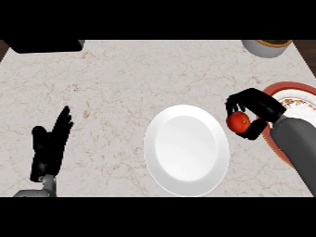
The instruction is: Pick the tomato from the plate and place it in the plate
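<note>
My right hand (257,109) is curled round a red tomato (239,122), holding it above the counter between two plates. The plain white plate (186,149) lies just left of the tomato, with nothing on it. A red-rimmed patterned plate (305,99) lies at the right edge, partly hidden by my right forearm. At the lower left my left hand (51,143) rests open with its fingers pointing up.
A grey pot (266,46) with something in it stands at the back right corner. A dark object (44,45) sits at the back left edge. The marble counter (119,83) stretches between my left hand and the white plate.
</note>
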Controlling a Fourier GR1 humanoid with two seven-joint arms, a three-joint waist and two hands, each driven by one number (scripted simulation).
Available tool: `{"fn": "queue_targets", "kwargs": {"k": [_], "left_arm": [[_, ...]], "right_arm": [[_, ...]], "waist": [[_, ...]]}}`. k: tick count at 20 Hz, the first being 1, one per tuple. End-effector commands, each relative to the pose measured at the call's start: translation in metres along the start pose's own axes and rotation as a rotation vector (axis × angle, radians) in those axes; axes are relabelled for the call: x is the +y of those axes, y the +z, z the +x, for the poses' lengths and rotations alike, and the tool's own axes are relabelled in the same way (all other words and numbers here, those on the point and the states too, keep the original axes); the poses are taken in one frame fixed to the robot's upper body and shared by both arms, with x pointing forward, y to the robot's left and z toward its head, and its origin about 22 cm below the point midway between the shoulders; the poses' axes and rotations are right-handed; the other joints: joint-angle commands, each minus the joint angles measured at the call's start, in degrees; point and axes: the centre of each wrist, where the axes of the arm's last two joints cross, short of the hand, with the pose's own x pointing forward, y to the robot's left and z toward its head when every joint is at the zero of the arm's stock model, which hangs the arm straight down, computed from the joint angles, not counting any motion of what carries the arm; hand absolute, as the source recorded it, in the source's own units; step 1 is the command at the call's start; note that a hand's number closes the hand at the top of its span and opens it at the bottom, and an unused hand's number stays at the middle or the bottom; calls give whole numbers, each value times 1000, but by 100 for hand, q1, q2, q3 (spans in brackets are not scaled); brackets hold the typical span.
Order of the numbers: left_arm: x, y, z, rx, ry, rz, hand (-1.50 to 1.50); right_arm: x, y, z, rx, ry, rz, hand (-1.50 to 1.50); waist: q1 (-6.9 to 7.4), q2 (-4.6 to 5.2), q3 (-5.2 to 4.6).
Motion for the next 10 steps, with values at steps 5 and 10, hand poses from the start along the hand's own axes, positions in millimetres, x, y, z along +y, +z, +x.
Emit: {"fn": "queue_targets", "kwargs": {"k": [5, 10], "left_arm": [[9, 5, -10, 15, -1, 41, 0], [10, 3, -5, 31, 10, 28, 0]], "right_arm": [[-36, 16, -14, 632, -6, -512, 150], [-71, 4, 14, 703, 83, -846, 150]], "waist": [[-144, -106, -23], [-188, -129, -23]]}}
